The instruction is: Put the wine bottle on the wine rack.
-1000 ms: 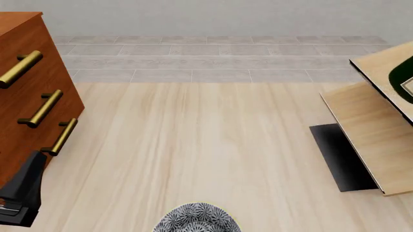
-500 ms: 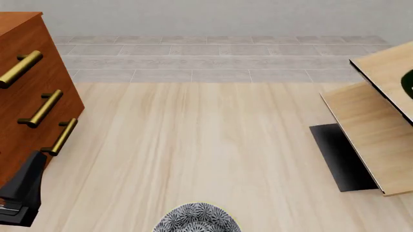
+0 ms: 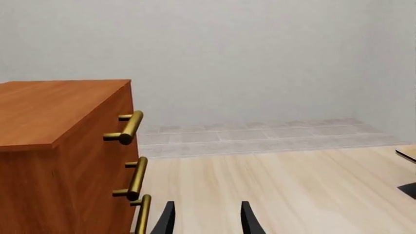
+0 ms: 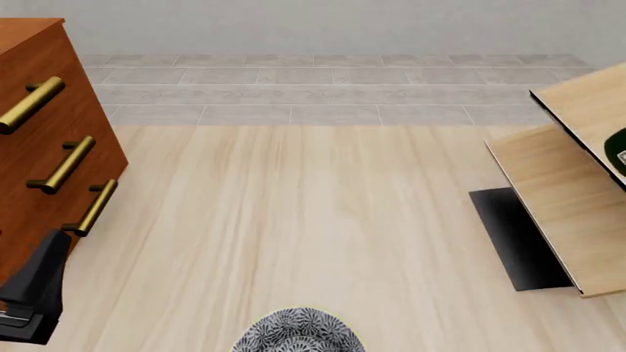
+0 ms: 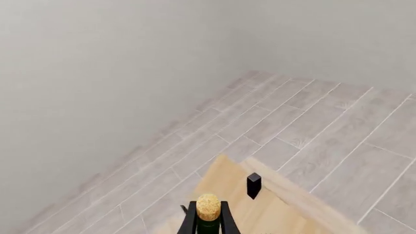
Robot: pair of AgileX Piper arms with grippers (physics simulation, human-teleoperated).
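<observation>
Between right gripper (image 5: 209,219) fingers, unreadable wine bottle (image 5: 209,208)

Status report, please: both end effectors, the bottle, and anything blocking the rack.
Left end effector open, idle near cabinet. Right end effector shut on wine bottle over wine rack. No obstruction seen.

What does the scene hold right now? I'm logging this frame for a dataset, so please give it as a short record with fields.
setting: wood-grain table, grey tiled floor beyond
wine bottle: cork end between the right gripper fingers; dark green sliver at the front view's right edge
wine rack: pale slanted panels on a black base, right side
cabinet: reddish-brown, brass bar handles, left side
left gripper: open, holding nothing, beside the cabinet
patterned round object: near edge, partly cut off
</observation>
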